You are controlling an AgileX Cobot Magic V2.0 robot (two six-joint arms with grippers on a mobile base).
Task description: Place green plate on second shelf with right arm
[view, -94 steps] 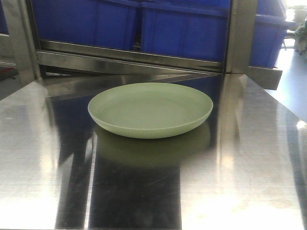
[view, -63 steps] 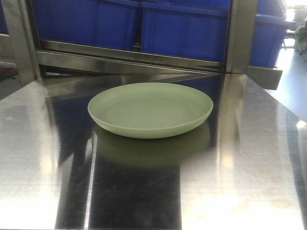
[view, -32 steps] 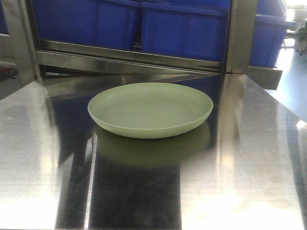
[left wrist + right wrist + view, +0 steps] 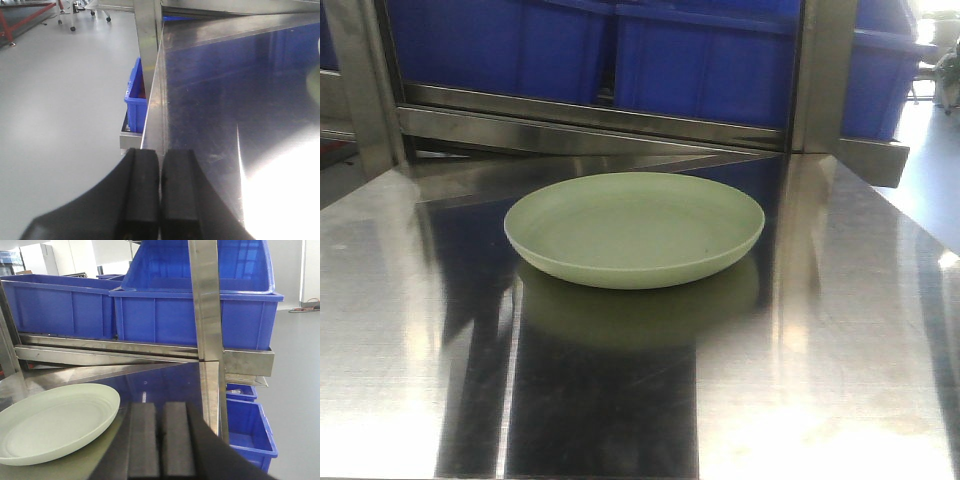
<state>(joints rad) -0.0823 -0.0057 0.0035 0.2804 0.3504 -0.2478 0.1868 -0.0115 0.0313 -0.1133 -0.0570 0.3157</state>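
Observation:
The green plate [image 4: 634,228] lies flat on the steel shelf top [image 4: 840,330], a little behind its middle; neither gripper shows in the front view. In the right wrist view the plate [image 4: 52,422] sits at the lower left, and my right gripper [image 4: 160,406] is shut and empty just to the right of its rim, apart from it. My left gripper [image 4: 160,152] is shut with nothing between its pads, hovering over the left edge of the steel surface [image 4: 240,100]. Only a sliver of the plate shows at the right border of the left wrist view.
Blue plastic bins [image 4: 700,60] fill the shelf level behind the plate, behind a steel rail [image 4: 590,125]. Steel uprights stand at the back left [image 4: 360,80] and back right [image 4: 825,75]. More blue bins [image 4: 247,425] sit lower to the right, and one [image 4: 136,100] lower left.

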